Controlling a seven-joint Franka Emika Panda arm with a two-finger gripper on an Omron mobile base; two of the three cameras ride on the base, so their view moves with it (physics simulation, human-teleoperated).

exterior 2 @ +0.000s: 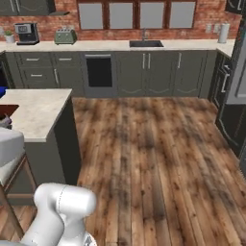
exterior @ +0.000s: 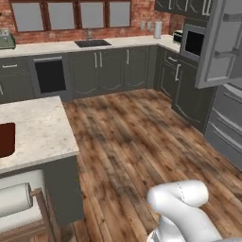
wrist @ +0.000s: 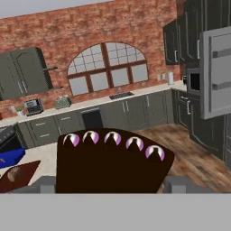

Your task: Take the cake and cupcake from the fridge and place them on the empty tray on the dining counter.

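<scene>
In the hand view the cake (wrist: 113, 167) sits close to the camera, its dark chocolate top edged with pink-and-white dollops. My gripper (wrist: 110, 184) is shut on it, with one grey finger (wrist: 43, 184) on each side. The dark reddish-brown tray (wrist: 20, 178) lies low left on the pale dining counter (wrist: 43, 153). A small brown round shape (wrist: 13, 173) on it looks like the cupcake. The tray (exterior: 5, 139) also shows at the left edge of the left base view. The fridge (exterior: 222, 47) stands at the right with its door swung open.
A bright blue tray (wrist: 11, 158) lies beyond the brown one. A white-cushioned stool (exterior: 19, 203) stands against the dining counter's near side. Dark cabinets with a sink (exterior: 92, 43) and a microwave (exterior: 193, 42) line the far wall. Wooden floor (exterior: 137, 137) stretches between counter and fridge.
</scene>
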